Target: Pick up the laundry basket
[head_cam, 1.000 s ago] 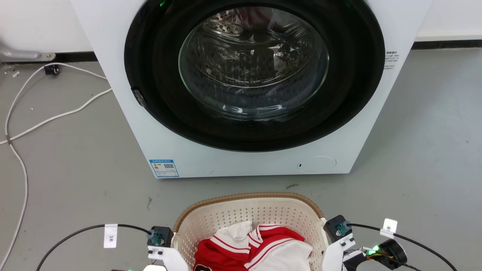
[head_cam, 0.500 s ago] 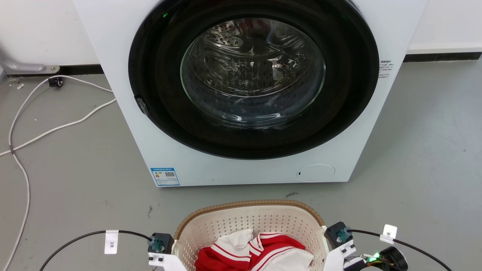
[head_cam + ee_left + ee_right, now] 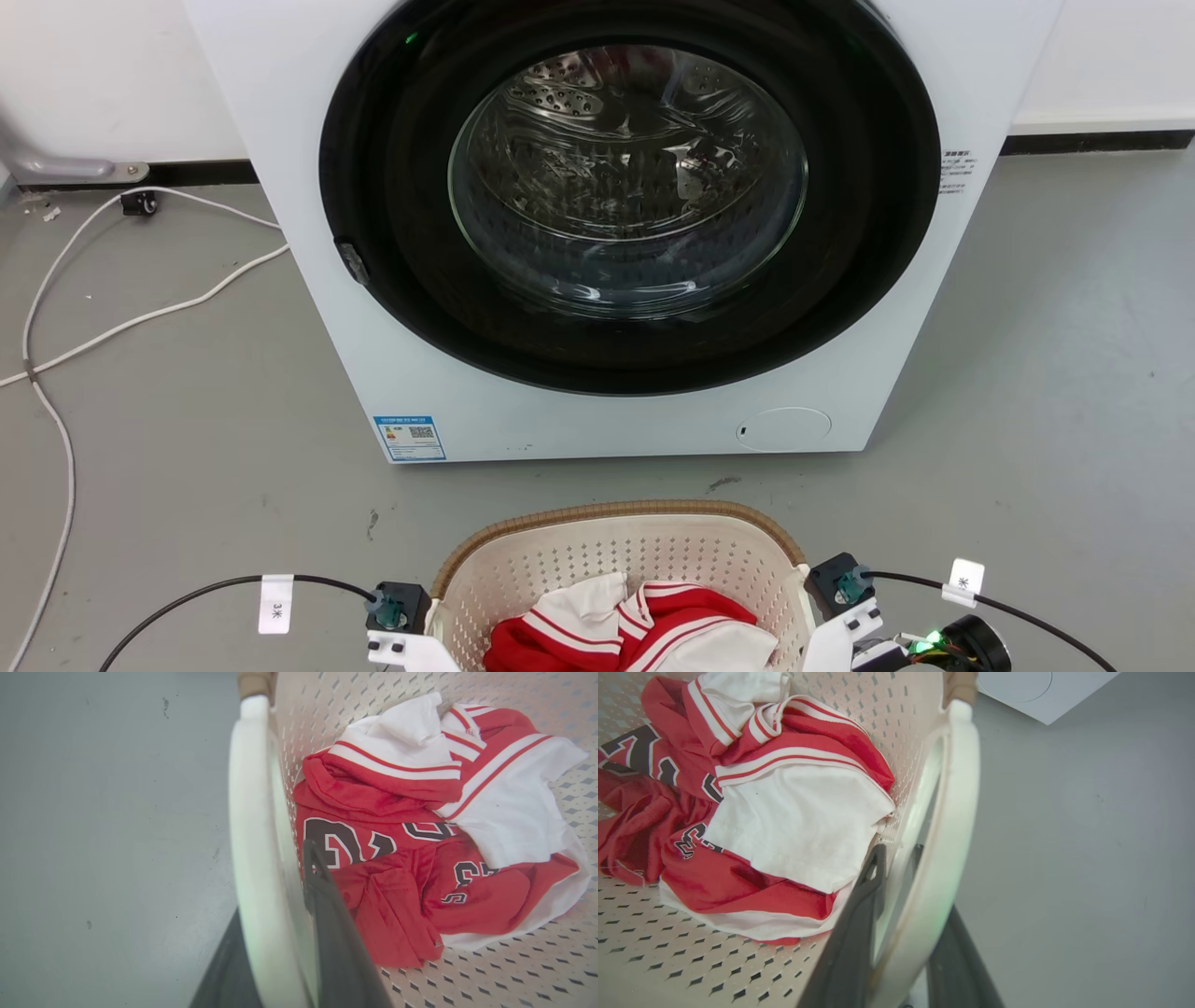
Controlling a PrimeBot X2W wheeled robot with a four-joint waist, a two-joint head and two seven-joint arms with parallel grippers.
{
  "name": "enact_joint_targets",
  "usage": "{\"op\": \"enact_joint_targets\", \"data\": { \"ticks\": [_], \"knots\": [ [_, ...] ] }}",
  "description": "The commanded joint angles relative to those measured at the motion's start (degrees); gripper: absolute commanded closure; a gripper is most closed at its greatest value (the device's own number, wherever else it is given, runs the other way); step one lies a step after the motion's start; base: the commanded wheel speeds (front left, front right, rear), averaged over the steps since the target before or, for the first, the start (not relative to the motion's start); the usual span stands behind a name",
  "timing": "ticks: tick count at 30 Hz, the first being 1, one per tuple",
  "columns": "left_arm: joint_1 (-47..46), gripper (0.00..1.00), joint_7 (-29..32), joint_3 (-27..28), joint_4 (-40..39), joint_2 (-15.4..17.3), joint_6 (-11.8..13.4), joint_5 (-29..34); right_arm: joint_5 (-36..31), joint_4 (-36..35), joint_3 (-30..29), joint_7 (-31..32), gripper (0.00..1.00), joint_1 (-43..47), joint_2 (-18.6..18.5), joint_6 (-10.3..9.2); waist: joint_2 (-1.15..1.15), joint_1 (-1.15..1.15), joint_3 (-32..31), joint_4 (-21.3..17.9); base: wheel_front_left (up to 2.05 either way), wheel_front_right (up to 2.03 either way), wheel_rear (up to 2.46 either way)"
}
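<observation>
The laundry basket (image 3: 616,511), cream and perforated with a brown rim, sits at the bottom centre of the head view with red-and-white clothes (image 3: 644,621) inside. My left gripper (image 3: 275,882) is shut on its white left loop handle (image 3: 252,812), one dark finger inside the basket wall and one outside. My right gripper (image 3: 901,868) is shut the same way on the right loop handle (image 3: 957,802). Both wrists flank the basket in the head view. Whether the basket touches the floor cannot be told.
A white washing machine (image 3: 420,373) with its round glass door (image 3: 625,177) shut stands right behind the basket. A white cable (image 3: 56,327) trails over the grey floor (image 3: 1027,373) at the left. Black wrist cables (image 3: 187,597) arc out beside the basket.
The whole head picture has slid down slightly, so the camera moved. The basket and both grippers keep the same hold and relation to each other.
</observation>
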Motion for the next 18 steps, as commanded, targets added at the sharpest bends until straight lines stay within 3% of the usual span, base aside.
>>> {"op": "enact_joint_targets", "data": {
  "ticks": [1,18],
  "knots": [
    [-0.29,1.00,-0.61,-0.30,-0.05,0.80,-0.09,-0.07,-0.20,0.25,0.49,0.18,1.00,0.88,-0.63,0.04,-0.01,0.00,0.03,-0.03,0.00,0.00,0.00],
    [-1.10,1.00,-1.30,-2.42,0.26,1.15,-0.08,-2.34,1.39,0.27,1.61,0.22,1.00,0.71,-0.98,0.04,-0.01,0.00,0.25,-0.18,0.00,0.00,0.00]
  ]
}}
